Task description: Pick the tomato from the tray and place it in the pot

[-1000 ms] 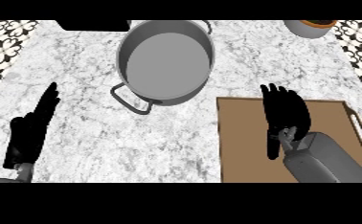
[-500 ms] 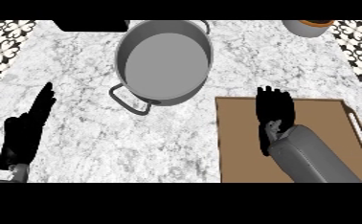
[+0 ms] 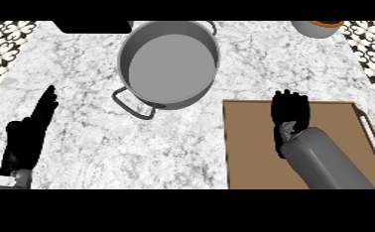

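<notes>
Right robot hand (image 3: 290, 111) hovers over the upper part of the flat brown rectangular tray (image 3: 253, 146), fingers pointing away from the robot and curled downward; whether they close on anything cannot be told from the head view. No tomato shows anywhere: it may lie hidden under this palm, but that is a guess. Left robot hand (image 3: 28, 132) rests at the left edge of the white marbled tabletop (image 3: 88, 77) with straight fingers, holding nothing. A large round grey metal pot (image 3: 170, 63) with loop handles stands well apart from the tray, up and to the left, with nothing visible inside. The step in hand looks like the grasp on the tray. Next, the right arm needs to lift and carry leftward over the pot's rim before releasing.
</notes>
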